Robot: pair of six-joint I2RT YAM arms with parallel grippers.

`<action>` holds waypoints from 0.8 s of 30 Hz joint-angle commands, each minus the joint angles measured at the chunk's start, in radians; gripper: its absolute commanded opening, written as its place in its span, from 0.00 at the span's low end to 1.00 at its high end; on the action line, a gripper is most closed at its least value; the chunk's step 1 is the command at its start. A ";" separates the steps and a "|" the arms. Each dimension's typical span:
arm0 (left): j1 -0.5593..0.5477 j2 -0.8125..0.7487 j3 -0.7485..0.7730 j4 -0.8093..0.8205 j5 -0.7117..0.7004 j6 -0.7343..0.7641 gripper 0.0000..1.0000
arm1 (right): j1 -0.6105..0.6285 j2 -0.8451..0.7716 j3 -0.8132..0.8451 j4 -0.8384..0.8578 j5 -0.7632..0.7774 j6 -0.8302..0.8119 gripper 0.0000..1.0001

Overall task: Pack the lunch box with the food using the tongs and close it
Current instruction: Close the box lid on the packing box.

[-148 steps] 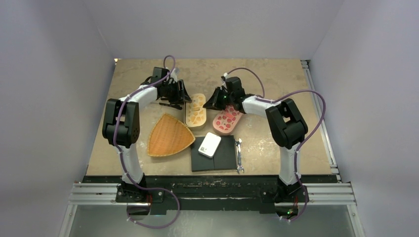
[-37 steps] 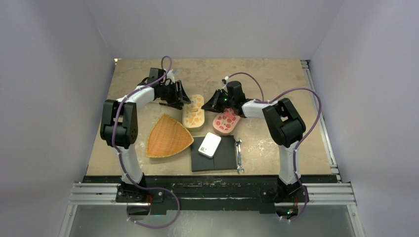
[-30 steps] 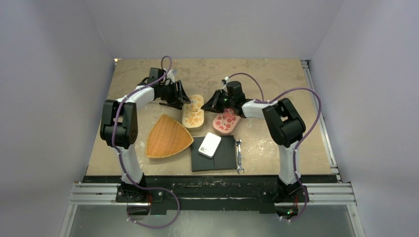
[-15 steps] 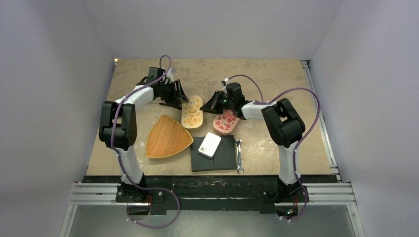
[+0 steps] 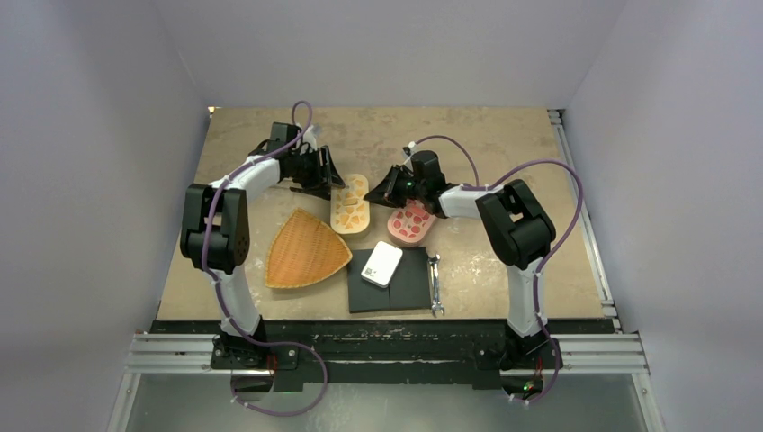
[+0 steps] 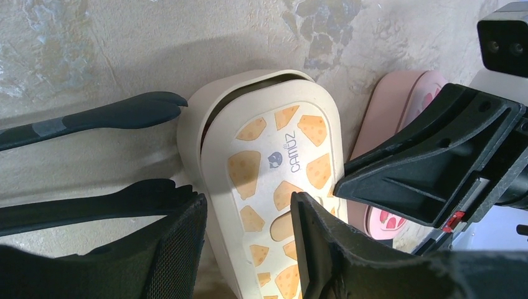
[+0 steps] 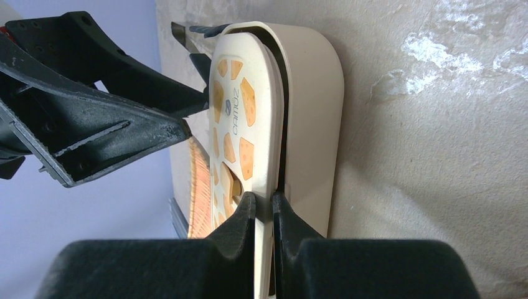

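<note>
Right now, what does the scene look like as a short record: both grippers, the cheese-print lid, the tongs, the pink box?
left gripper: open, over the cheese-print lid
right gripper: shut on that lid's edge
cheese-print lid: on its cream base, gap showing, not seated
tongs: lying on the table beside the base, unheld
pink lunch box: beside the cream base

The top camera looks down from high behind the near edge over the whole table (image 5: 504, 153). The wrist cameras sit low and close, the left facing right, the right facing left; all three share the lunch box (image 6: 280, 156).
</note>
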 commanded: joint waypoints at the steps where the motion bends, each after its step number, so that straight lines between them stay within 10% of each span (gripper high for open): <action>1: 0.006 0.014 0.018 0.001 0.021 0.002 0.51 | 0.005 -0.006 0.031 0.025 0.043 -0.021 0.00; 24: 0.006 0.025 0.021 -0.002 0.030 0.002 0.51 | 0.015 -0.011 0.032 0.034 0.099 -0.029 0.00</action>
